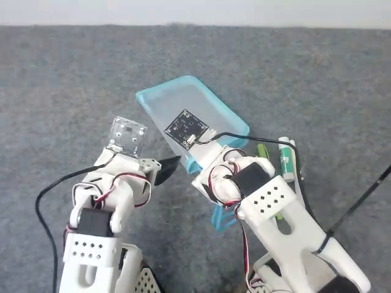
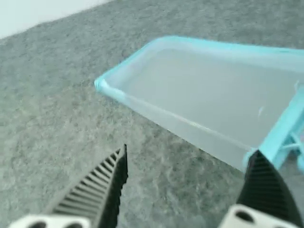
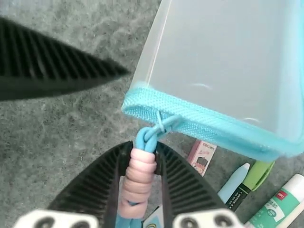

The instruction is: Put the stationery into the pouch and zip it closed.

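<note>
So the right gripper is clamped tight on the pink zipper pull at one end of the see-through blue-trimmed pouch. The pouch sits around the middle of the table and looks empty. The stationery is all outside it: a pink eraser, a green highlighter and a glue stick lie on the table just beside that zipper end.

The left gripper is spread wide open and holding nothing, hovering close to the pouch's long edge. It's hard to say how far the zip is run.

Looks like the zip is the job right now. The left one should pinch the trim near the slider first, or the whole pouch will probably just slide along. Then the right one should pull straight along the zip line, low and steady, not upward, since that cord looks thin.
</note>
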Available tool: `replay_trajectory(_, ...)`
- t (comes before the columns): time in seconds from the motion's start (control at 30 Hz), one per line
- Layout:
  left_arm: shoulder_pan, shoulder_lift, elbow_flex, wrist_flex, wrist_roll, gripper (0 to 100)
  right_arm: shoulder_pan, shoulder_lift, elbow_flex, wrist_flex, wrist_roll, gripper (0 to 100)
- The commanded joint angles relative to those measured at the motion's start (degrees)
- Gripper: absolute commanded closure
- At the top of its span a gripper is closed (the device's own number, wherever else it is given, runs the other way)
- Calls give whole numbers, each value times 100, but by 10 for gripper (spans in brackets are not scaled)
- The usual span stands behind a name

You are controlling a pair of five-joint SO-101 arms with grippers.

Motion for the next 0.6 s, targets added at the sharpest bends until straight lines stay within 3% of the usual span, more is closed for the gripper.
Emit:
replay_trajectory(0.0,70,-18,-92,97,-229,626,198,-110,-105,-330,9,993)
replay_trajectory(0.13,123,-18,22,88,-316,626,532,-119,-105,-505,-387,993)
replay_trajectory(0.3,598,-18,66,88,-290,626,470,-145,-62,-884,-492,993)
replay_trajectory(0.57,598,-18,75,18,-290,626,374,-1156,466,-1112,-475,993)
